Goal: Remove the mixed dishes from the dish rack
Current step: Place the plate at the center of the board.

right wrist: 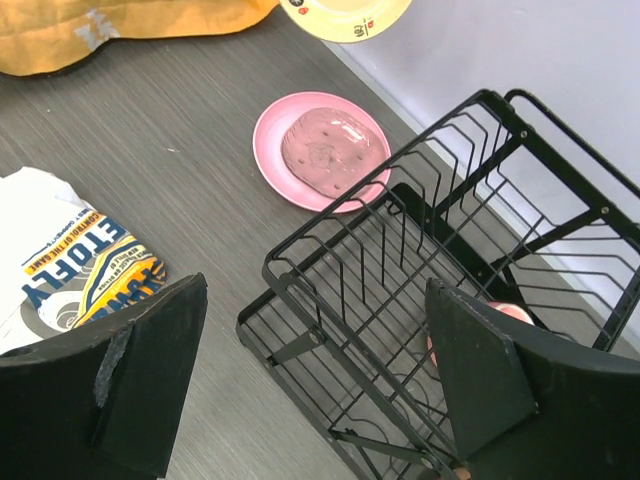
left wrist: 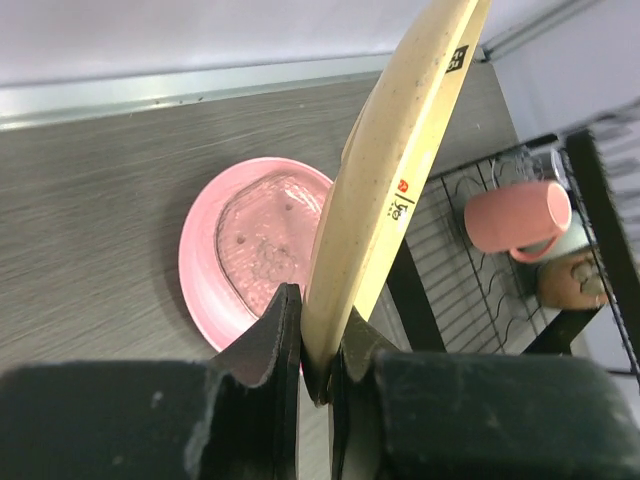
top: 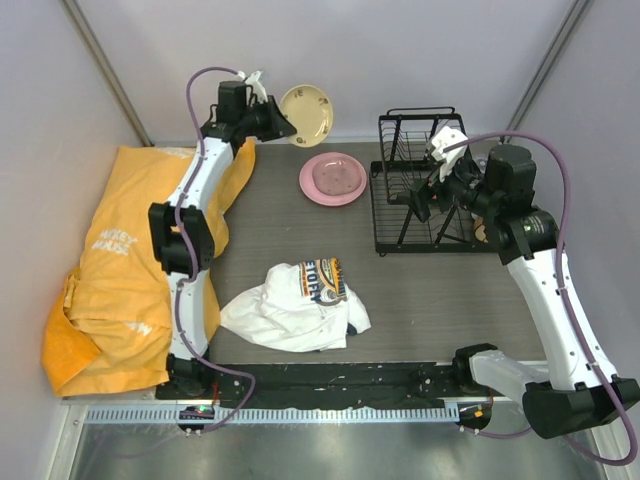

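My left gripper is shut on the edge of the cream patterned plate and holds it on edge in the air at the back; the wrist view shows the pads clamping the plate. The big pink plate lies flat on the table below it, left of the black wire dish rack. My right gripper is open and empty above the rack's near left corner. A pink mug and a tan bowl sit in the rack.
A white printed T-shirt lies crumpled in the middle near me. A large orange cloth covers the left side. Grey walls close the back and both sides.
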Motion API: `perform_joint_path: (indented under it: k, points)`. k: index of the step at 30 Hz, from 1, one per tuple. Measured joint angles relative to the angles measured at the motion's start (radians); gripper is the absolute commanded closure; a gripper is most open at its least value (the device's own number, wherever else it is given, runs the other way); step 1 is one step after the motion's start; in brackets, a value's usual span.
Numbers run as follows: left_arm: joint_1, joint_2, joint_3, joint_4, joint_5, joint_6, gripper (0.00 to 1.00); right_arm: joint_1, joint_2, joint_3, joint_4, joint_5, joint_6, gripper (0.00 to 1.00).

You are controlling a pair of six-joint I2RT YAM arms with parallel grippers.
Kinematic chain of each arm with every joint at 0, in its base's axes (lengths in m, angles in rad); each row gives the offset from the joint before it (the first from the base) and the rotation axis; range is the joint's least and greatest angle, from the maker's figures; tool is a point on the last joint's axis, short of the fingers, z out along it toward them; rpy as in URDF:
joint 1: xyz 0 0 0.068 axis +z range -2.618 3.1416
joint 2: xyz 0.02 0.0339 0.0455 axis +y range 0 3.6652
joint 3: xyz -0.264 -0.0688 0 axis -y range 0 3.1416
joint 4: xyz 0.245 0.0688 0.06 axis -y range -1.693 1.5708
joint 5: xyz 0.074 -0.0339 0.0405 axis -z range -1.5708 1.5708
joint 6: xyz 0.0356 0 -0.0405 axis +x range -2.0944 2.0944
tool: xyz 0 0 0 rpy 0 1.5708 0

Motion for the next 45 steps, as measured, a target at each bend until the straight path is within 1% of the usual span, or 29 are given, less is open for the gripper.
perform_joint_path:
  k: [3,8,16,21,28,35,45]
  points:
    - [0.019,0.111,0.07,0.012,0.024,-0.068,1.0,0.0,-0.006,-0.025,0.004,0.014,0.0,0.06]
    - [0.024,0.259,0.113,0.027,0.066,-0.168,1.0,0.0,-0.006,-0.059,0.007,0.036,0.0,0.06]
    - [0.01,0.38,0.116,0.059,0.114,-0.269,1.0,0.0,-0.006,-0.116,0.014,0.056,0.0,0.06]
    - [-0.005,0.406,0.116,0.069,0.132,-0.312,1.0,0.0,-0.009,-0.142,0.015,0.079,-0.003,0.06]
    - [-0.047,0.406,0.116,0.093,0.145,-0.337,0.89,0.0,-0.029,-0.171,0.027,0.139,-0.006,0.06]
    - [-0.077,0.406,0.11,0.105,0.154,-0.344,0.85,0.0,-0.077,-0.195,0.037,0.218,-0.012,0.06]
    - [-0.08,0.406,0.077,0.106,0.156,-0.34,0.76,0.0,-0.133,-0.219,0.041,0.263,-0.015,0.06]
